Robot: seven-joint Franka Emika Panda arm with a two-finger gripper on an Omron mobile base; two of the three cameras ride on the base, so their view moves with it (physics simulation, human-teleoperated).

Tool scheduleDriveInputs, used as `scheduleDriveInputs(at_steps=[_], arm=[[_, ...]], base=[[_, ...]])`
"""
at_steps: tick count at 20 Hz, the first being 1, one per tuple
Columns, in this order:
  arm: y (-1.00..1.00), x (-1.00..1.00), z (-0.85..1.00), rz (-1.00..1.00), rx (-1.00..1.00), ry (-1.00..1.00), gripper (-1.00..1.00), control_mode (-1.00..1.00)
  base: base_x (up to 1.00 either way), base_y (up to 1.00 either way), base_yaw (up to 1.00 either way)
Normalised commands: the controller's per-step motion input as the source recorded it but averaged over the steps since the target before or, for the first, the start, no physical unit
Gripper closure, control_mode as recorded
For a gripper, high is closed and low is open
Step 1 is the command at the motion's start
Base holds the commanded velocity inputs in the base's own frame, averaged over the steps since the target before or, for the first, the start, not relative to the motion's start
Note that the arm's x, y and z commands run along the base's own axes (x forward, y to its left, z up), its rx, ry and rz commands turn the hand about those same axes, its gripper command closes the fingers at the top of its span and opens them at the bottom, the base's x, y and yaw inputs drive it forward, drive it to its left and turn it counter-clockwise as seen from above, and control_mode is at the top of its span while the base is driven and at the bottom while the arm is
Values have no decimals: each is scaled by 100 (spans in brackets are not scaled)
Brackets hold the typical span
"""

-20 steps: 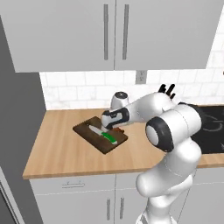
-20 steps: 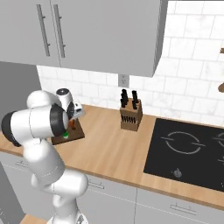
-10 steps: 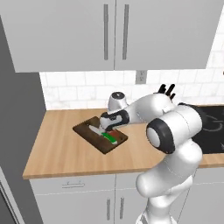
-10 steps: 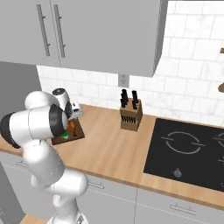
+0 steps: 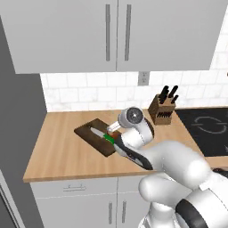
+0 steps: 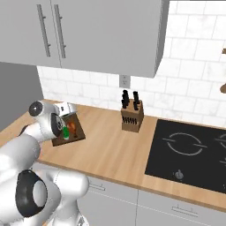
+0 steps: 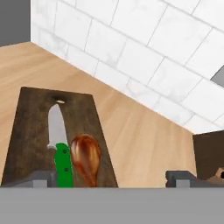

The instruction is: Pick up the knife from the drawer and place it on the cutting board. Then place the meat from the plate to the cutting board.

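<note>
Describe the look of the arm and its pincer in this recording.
The arm is built of glossy white, rounded shells with dark grey to black joint bands; one round grey disc caps a joint near the wrist. No loose cables or printed markings can be made out. The pincer ends in two small grey, blocky fingertips.

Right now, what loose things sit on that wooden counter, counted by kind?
Dark brown rectangular wooden cutting board: 1
Green-handled silver-bladed knife: 1
Reddish-brown drumstick-shaped meat: 1
Wooden block of black-handled knives: 1
Total: 4
</note>
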Motion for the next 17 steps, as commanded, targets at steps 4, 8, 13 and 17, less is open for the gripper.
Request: scheduleDriveInputs(at_steps=[4, 8, 13, 17], arm=[[-66, -100, 86, 0, 5, -84, -100, -100], [-89, -100, 100, 0, 11, -72, -100, -100], [-76, -73, 70, 0, 19, -39, -100, -100], [0, 0, 0, 0, -1, 0, -100, -100]], base=[[0, 0, 0], [0, 0, 0], [0, 0, 0], [0, 0, 0]])
